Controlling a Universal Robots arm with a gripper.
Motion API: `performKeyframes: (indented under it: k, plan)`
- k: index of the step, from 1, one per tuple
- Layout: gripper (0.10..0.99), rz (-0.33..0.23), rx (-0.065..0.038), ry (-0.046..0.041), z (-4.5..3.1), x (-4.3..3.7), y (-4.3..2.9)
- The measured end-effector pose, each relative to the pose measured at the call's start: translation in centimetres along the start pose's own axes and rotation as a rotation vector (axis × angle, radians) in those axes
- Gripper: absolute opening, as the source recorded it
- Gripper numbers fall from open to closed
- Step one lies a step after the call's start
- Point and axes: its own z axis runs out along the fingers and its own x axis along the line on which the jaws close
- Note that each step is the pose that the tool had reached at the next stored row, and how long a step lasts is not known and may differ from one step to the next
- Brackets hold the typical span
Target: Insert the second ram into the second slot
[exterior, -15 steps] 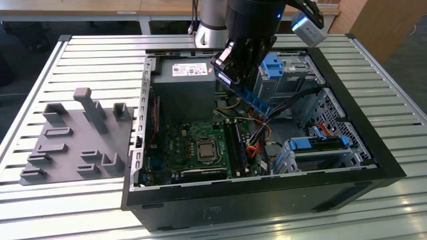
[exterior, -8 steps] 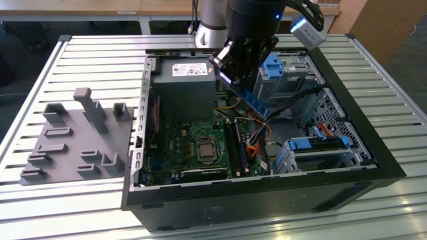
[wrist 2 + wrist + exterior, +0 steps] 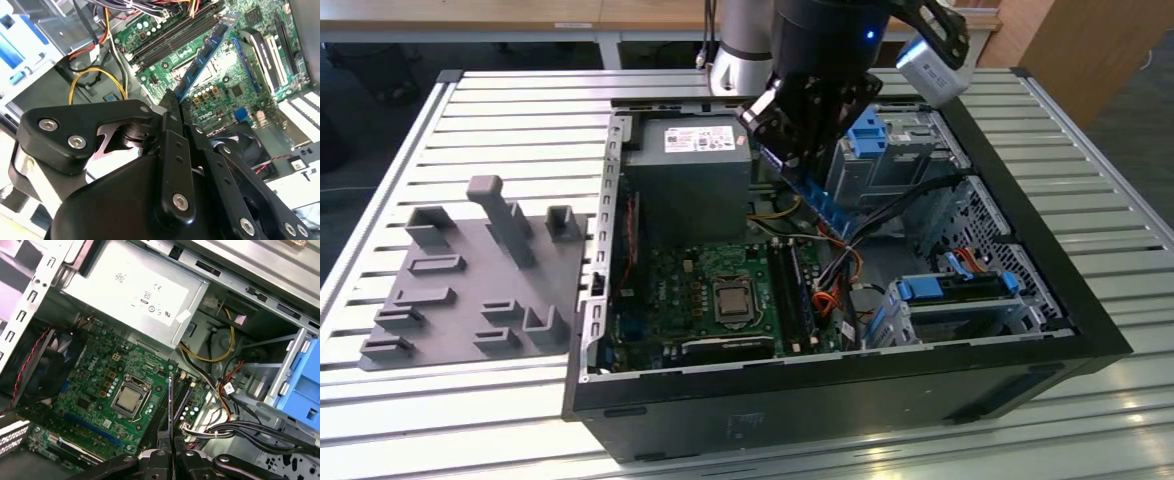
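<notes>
Slatted metal table [image 3: 494, 110] underneath, an open computer case [image 3: 854, 400] lying on its side, and a grey fixture tray [image 3: 467, 290] well off toward the exterior view's left.

Over the case hangs the gripper [image 3: 787, 160], clamped tight on one end of the second ram [image 3: 821, 205]. The blue stick slants down out of the grip toward the motherboard [image 3: 680, 290].

In the second wrist view the gripper [image 3: 172, 97] pinches the second ram [image 3: 205, 55] by its near end, dark chips showing. The far end reaches out over the long black ram slots [image 3: 175, 37]. In the first wrist view the second ram [image 3: 170, 405] shows edge-on, a thin line running out from the gripper [image 3: 170, 437] beside the processor socket [image 3: 127, 400].

So where does the job stand? The stick is in the grip and over the board, but it is not yet seated. It looks angled across the slots rather than square above one, and its lower edge appears clear of the board. Whether a first stick already sits in a neighbouring slot cannot be told.

Room to move is tight. The power supply [image 3: 687, 170] stands just beside the gripper on one side, and a light-blue drive-bay latch [image 3: 867, 130] with its metal cage stands on the other. A bundle of cables [image 3: 887, 210] crosses near the stick. Straight above the slots, though, the way looks open.
</notes>
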Motion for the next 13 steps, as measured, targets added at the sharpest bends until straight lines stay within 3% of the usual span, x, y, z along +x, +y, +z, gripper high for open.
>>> performKeyframes:
  k: [13]
  plan:
    - [0.137,0.164,0.005,-0.0037,0.03,0.0,0.0]
